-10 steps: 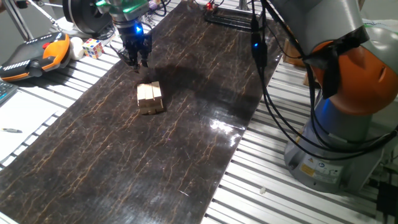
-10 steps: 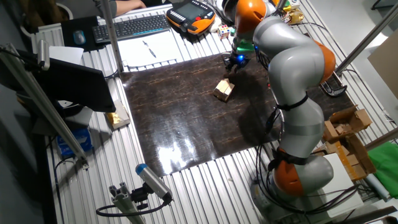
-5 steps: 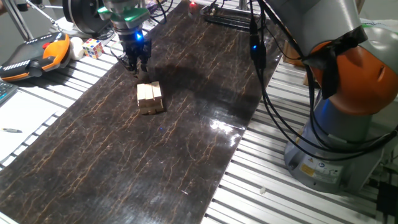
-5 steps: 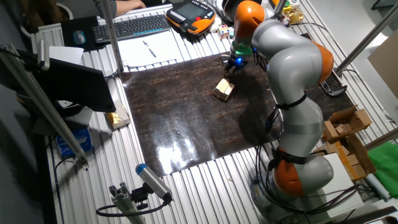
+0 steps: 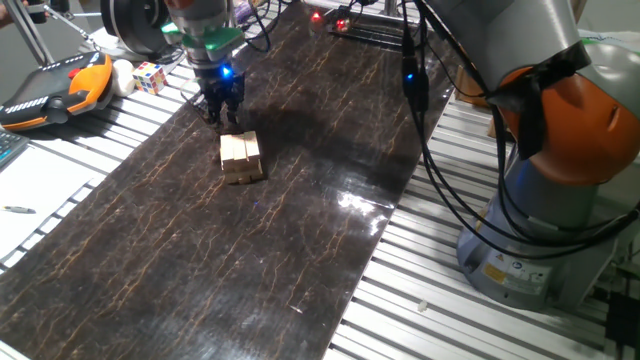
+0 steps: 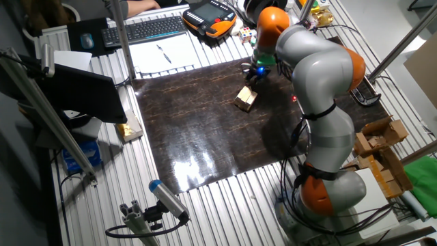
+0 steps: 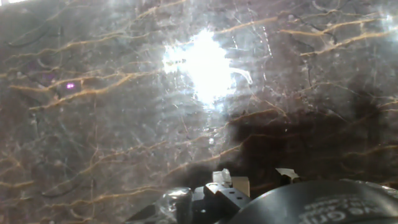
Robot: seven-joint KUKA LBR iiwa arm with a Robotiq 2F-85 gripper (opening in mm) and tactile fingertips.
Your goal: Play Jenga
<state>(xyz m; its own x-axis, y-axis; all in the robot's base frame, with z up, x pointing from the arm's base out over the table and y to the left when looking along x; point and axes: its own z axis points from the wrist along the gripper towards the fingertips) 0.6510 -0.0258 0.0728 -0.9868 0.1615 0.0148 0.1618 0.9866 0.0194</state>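
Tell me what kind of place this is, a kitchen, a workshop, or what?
Most likely a robotics lab or test bench. A big robot arm is mounted at a ribbed metal table covered with a dark mat, and a keyboard, loose cables and an orange handheld controller sit around it.

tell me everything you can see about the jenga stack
The Jenga stack is a small, roughly cube-shaped pile of light tan wooden blocks, a few layers high, the top layer showing blocks side by side. It stands upright on the dark marbled mat, alone. The claw hangs just beyond it, not touching it.
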